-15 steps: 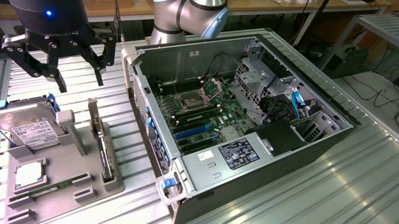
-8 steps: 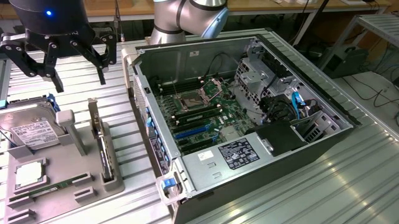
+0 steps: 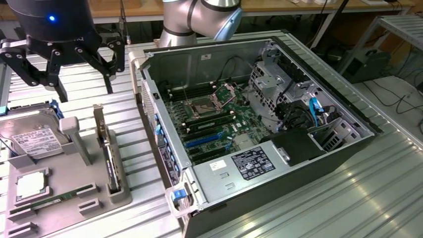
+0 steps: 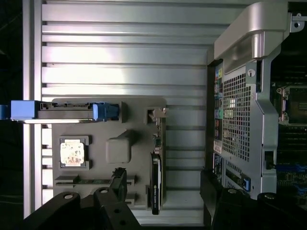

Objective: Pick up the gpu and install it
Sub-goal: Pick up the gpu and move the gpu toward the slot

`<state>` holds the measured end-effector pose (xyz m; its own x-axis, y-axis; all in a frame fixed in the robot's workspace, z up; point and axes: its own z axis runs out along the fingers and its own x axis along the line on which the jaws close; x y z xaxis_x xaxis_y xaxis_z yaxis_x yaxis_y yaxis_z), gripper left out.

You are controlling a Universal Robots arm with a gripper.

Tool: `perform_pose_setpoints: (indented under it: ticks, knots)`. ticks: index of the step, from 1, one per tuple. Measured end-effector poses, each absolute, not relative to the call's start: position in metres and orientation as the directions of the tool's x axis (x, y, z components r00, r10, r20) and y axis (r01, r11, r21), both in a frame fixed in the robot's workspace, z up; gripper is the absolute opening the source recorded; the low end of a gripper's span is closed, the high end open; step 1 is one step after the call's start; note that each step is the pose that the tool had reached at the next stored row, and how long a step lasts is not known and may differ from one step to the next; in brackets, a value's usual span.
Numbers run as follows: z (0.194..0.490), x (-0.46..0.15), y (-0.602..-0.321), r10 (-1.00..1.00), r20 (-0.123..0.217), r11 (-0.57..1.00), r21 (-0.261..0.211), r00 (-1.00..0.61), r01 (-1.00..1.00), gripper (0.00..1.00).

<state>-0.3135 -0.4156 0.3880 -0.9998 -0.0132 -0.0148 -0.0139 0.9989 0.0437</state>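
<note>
At the exterior view's upper left, the gripper hangs with its fingers spread wide and empty. Below it, the gpu stands on edge in its slot of the gray holder, not yet lifted. To the right, the open computer case shows bare blue expansion slots. Both pickup and installation remain to be done.

Your arm is rounded silver with a light blue cap; your gripper is black, a blue light glowing, silver screws at its joints
</note>
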Motion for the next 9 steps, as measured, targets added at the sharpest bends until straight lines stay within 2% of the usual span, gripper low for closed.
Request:
perform_pose_setpoints:
  ticks: [9]
  knots:
    - [0.388, -0.3135, -0.4247, -0.013, -0.015, 0.999, 0.044, -1.0, -0.014, 0.73]
